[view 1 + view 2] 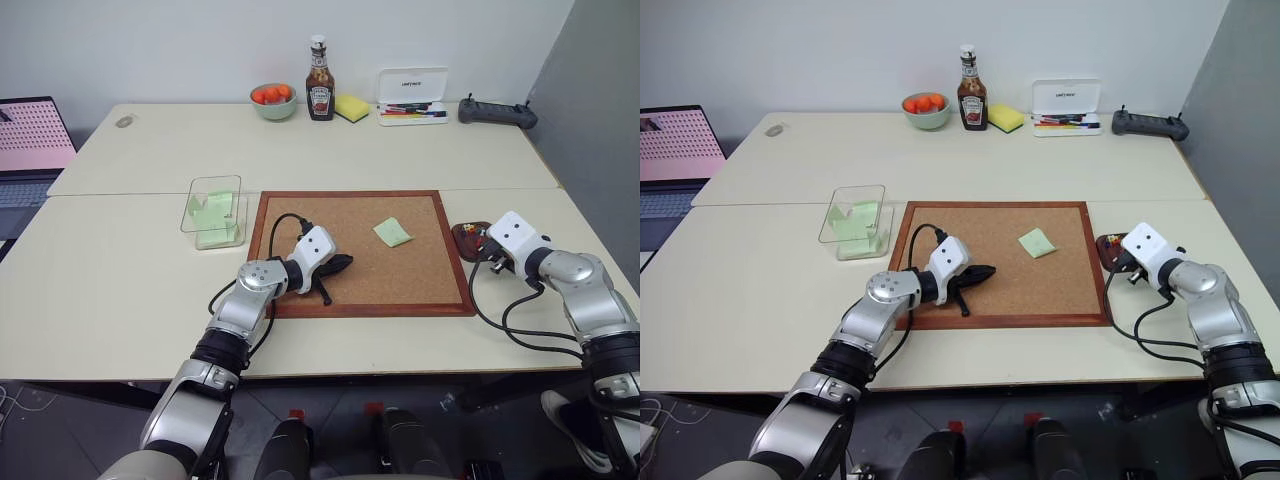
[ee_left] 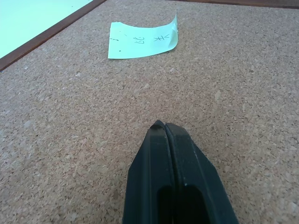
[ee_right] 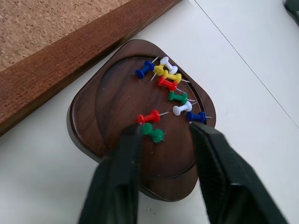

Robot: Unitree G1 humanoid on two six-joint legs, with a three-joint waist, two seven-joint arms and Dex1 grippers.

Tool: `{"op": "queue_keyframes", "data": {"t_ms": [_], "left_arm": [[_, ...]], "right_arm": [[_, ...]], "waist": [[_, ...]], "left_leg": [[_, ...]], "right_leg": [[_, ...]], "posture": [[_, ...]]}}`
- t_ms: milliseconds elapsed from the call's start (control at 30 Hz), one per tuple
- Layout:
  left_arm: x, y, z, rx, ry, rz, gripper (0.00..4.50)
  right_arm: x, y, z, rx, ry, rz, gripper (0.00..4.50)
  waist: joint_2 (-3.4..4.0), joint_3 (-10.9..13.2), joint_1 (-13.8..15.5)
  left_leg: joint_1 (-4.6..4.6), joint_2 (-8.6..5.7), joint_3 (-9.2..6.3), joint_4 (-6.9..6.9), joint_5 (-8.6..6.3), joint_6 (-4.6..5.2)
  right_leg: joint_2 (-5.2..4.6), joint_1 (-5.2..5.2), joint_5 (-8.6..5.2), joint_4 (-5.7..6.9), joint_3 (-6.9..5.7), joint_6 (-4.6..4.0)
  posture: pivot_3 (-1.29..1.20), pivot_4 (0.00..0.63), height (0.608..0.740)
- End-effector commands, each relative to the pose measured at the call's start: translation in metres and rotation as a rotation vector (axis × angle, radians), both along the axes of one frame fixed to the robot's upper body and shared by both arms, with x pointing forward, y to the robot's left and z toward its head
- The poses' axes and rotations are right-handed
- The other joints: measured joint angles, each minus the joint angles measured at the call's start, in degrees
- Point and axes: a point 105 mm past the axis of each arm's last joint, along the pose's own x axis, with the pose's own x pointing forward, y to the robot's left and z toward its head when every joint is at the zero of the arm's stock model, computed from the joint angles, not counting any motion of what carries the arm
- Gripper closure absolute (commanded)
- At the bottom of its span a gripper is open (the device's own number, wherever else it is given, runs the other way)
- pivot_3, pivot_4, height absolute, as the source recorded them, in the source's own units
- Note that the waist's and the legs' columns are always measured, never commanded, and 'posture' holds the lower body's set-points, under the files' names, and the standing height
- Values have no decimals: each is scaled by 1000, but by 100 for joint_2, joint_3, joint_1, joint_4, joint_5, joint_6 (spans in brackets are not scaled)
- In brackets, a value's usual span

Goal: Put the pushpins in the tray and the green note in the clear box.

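The green note (image 1: 392, 232) lies on the cork board (image 1: 420, 290), one edge curling up (image 2: 142, 41). My left gripper (image 1: 345, 263) rests low over the cork, shut and empty, its tip (image 2: 164, 126) pointing at the note a short way off. The dark red-brown tray (image 3: 107, 107) sits on the table just right of the board's frame (image 1: 466, 238). Several pushpins (image 3: 170, 95) of mixed colours lie in it. My right gripper (image 3: 168, 140) hovers over the tray, open, with a green pin (image 3: 153, 132) and a red pin (image 3: 148, 117) lying just beyond its fingers. The clear box (image 1: 214, 211) stands left of the board with green paper inside.
Along the far edge stand a bowl of orange fruit (image 1: 273, 100), a ketchup bottle (image 1: 320, 80), a yellow sponge (image 1: 351, 107), a white marker case (image 1: 412, 97) and a black controller (image 1: 497, 112). A laptop (image 1: 30, 150) sits at the far left.
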Motion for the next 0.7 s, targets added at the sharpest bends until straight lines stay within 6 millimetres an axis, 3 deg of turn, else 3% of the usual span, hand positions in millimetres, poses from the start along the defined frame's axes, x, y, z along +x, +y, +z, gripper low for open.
{"op": "queue_keyframes", "data": {"t_ms": [33, 333, 467, 700], "left_arm": [[-9, 10, -32, 84, 101, 14, 4500], [-9, 10, -32, 87, 101, 11, 4500], [-8, 10, -32, 87, 101, 13, 4500], [-8, 12, -32, 84, 106, 14, 4500]], "right_arm": [[2, 0, 26, 29, -79, 1, 1708], [1, -3, 34, 10, -84, 9, 39], [-2, -3, 39, 28, -79, 21, 39], [-13, 24, 51, 107, -68, 157, 39]], "waist": [[0, 0, 0], [0, 0, 0], [0, 0, 0], [0, 0, -4]], "left_leg": [[0, 0, 0, 0, 0, 0], [0, 0, 0, 0, 0, 0], [0, 0, 0, 0, 0, 0], [0, 0, -1, 0, 0, 0]], "right_leg": [[0, 0, 0, 0, 0, 0], [0, 0, 0, 0, 0, 0], [0, 0, 0, 0, 0, 0], [0, 0, 0, 0, 0, 0]], "posture": [[0, 150, 740], [0, 150, 740], [0, 150, 740], [0, 150, 740]]}}
